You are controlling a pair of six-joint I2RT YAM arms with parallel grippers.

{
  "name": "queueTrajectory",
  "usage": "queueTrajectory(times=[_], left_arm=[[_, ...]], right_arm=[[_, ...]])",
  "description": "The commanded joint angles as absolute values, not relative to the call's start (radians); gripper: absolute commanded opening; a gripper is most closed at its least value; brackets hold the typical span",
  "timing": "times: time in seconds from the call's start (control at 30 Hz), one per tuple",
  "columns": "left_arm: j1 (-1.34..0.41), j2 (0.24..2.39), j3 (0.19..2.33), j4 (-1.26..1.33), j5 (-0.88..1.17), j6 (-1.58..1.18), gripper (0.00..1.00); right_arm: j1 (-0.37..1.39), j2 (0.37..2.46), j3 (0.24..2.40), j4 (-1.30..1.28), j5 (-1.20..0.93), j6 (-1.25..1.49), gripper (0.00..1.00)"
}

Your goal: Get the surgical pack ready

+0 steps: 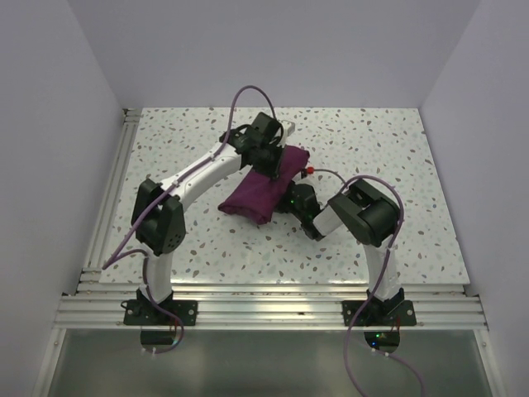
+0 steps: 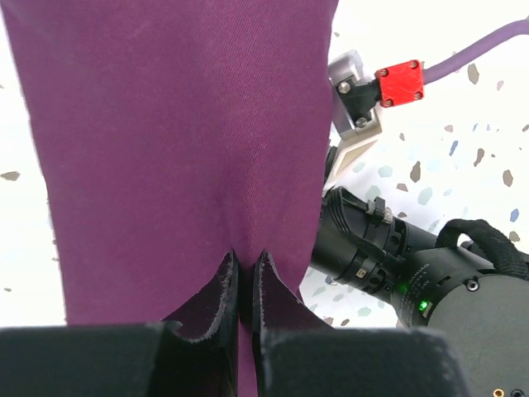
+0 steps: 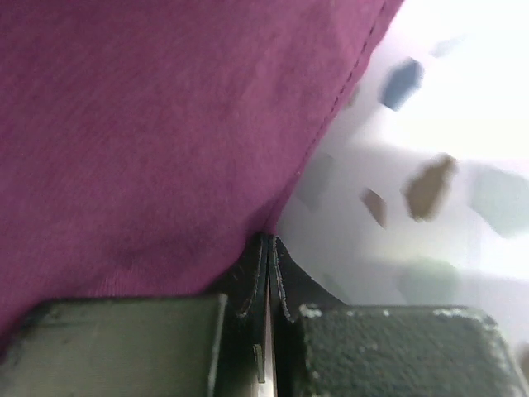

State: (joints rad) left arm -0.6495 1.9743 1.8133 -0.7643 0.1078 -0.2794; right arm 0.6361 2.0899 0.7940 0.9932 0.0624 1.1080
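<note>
The surgical pack (image 1: 252, 198) is a deep purple cloth bundle lying mid-table, long and slanting from near left to far right. My left gripper (image 1: 271, 165) sits over its middle. In the left wrist view that gripper (image 2: 245, 265) is shut, pinching a raised fold of the cloth (image 2: 182, 141). My right gripper (image 1: 291, 201) is low at the bundle's right edge. In the right wrist view it (image 3: 269, 241) is shut with the cloth's hem (image 3: 149, 141) running into its tips and lapping over its left finger. What the cloth wraps is hidden.
The speckled white table (image 1: 380, 149) is walled on three sides. An aluminium rail (image 1: 122, 165) runs along its left edge and a frame crosses the front. The right arm's black wrist and red cable clip (image 2: 399, 83) sit close beside the left gripper.
</note>
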Motion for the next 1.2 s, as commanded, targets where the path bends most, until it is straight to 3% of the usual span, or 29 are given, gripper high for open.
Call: queueTrajectory(times=[0.0,0.33,0.67,0.8,1.0,1.1,1.13,1.17], left_arm=[[-0.687,1.920,1.798,-0.623,0.172,-0.311,0.00],[-0.742,1.963,1.743,-0.549,0.087,-0.334,0.00],[-0.814,1.948,1.543,-0.345,0.002,-0.371,0.00],[-0.837,1.941,1.465,-0.269,-0.072,-0.379,0.00],[-0.887,1.890,1.361,-0.195,-0.138,-0.367,0.00],[-0.911,1.838,1.326,-0.178,-0.187,-0.353,0.16],[-0.916,1.824,1.319,-0.178,-0.201,-0.348,0.28],[-0.926,1.803,1.316,-0.181,-0.215,-0.342,0.35]], right_arm=[[0.647,2.062,0.747,1.088,0.092,1.106,0.00],[0.655,1.948,0.467,1.077,0.176,1.201,0.02],[0.571,1.590,0.324,0.550,0.230,1.169,0.00],[0.540,1.410,0.344,0.214,0.290,1.118,0.00],[0.454,1.203,0.377,0.026,0.324,1.010,0.04],[0.431,1.155,0.446,-0.078,0.348,0.947,0.18],[0.428,1.146,0.477,-0.096,0.357,0.939,0.23],[0.423,1.138,0.491,-0.107,0.359,0.928,0.37]])
